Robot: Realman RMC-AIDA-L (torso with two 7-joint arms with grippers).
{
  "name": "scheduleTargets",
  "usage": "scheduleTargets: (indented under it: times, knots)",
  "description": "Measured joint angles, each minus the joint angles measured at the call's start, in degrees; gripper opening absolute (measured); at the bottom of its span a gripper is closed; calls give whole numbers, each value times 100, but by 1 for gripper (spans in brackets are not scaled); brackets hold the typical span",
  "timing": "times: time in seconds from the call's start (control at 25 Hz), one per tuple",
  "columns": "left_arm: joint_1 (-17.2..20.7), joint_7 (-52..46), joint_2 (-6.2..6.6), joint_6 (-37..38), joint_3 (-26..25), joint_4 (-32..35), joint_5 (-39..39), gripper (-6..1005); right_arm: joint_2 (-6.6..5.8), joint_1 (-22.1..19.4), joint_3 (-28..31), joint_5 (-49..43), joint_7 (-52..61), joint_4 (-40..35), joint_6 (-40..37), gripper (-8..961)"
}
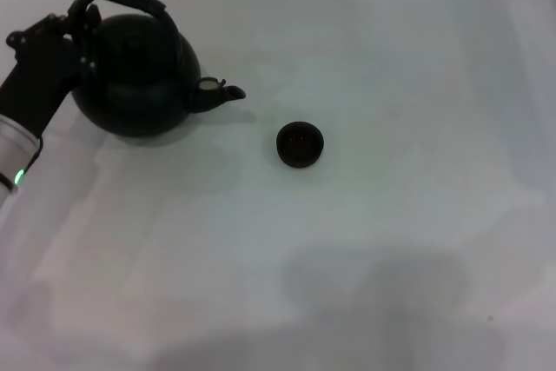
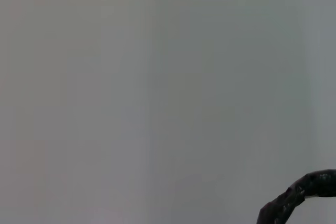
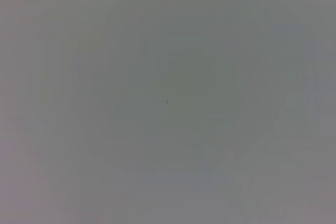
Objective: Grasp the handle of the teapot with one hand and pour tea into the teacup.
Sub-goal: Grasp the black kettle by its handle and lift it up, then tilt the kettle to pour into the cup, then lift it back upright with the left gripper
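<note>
No text, label, brand, number or sign can be read in any of the views; the teapot [image 1: 139, 76], the teacup [image 1: 300, 144] and the worktop [image 1: 391, 241] carry no lettering that shows; the left arm bears only a small green light [image 1: 16, 177], which is no character or sign; both wrist views show plain grey surface without any marking.

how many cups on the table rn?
1. The teacup stands alone on the white table, apart from the teapot, off its spout. Nothing in view could hide another, save behind the teapot.
</note>
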Motion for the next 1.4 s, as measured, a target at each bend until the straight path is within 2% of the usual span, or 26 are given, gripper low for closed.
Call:
scheduleTargets:
  times: [0.28, 0.32, 0.48, 0.56, 0.6, 0.68, 0.76, 0.84, 1.04, 1.4]
  knots:
    - [-343, -380, 18, 188, 23, -413, 199, 116, 0, 0, 7, 0, -3, 0, -5, 845]
    - [-552, -582, 19, 189, 24, -637, 439, 116, 0, 0, 8, 0, -3, 0, -5, 845]
    - [-886, -834, 31, 188, 32, -949, 817, 116, 0, 0, 7, 0, -2, 0, -6, 844]
    - [-1160, -1078, 90, 158, 42, -1180, 1244, 116, 0, -1, 6, 0, -7, 3, -5, 844]
    - [-1160, -1078, 90, 158, 42, -1180, 1244, 116, 1, -4, 4, 0, -7, 18, -6, 844]
    - [-1323, -1246, 175, 147, 45, -1279, 1595, 116, 3, -4, 3, 0, -7, 26, -5, 844]
    - [-1362, -1287, 203, 143, 45, -1288, 1668, 115, 7, -7, 4, 0, -6, 43, -5, 844]
    - [-1509, -1346, 286, 135, 44, -1302, 1817, 115, 9, -40, 7, 0, -6, 58, -5, 844]
    - [-1729, -1354, 375, 134, 43, -1344, 2200, 114, 9, -92, 14, 2, -3, 60, -4, 844]
    - [-1967, -1356, 395, 128, 42, -1403, 2812, 115, 26, -58, 14, 8, 0, 71, 5, 844]
